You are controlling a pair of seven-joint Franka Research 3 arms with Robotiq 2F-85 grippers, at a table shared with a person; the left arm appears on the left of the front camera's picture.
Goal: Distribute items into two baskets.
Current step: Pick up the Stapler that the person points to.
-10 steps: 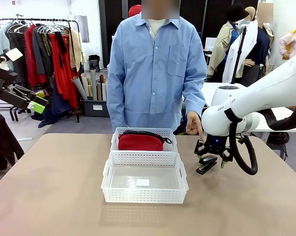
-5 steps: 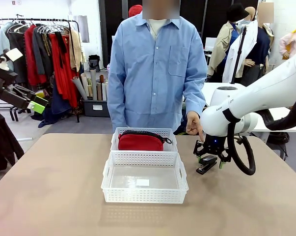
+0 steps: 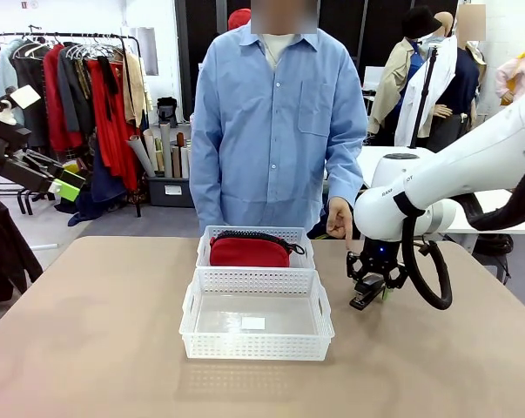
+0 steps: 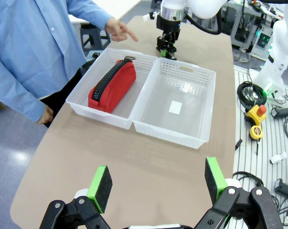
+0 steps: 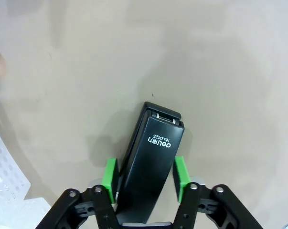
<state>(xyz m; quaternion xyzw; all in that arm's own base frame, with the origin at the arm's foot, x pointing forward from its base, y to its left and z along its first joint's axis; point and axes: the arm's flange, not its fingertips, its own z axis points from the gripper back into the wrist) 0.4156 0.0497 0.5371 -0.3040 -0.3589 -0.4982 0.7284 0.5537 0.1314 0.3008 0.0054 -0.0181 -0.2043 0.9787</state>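
The small black stapler (image 5: 153, 157) lies on the tan table, and my right gripper (image 5: 145, 177) has come down over it with a green pad against each long side. In the front view that gripper (image 3: 371, 292) stands right of the baskets, on the stapler (image 3: 364, 300). The red pouch (image 3: 249, 252) lies in the far basket (image 3: 253, 231). The near basket (image 3: 255, 345), bigger and with a white label on its floor, has nothing else in it. My left gripper (image 4: 157, 181) hangs open high above the table, well away from both baskets.
The person stands at the far edge, one hand (image 3: 339, 219) pointing down close to my right gripper. In the left wrist view the pouch (image 4: 112, 86) and the labelled basket (image 4: 172, 136) lie ahead. Bare tabletop surrounds the baskets.
My right gripper has sunk slightly and drawn its jaws in from wide open onto the stapler's sides. The left arm, the baskets and the pouch have not moved.
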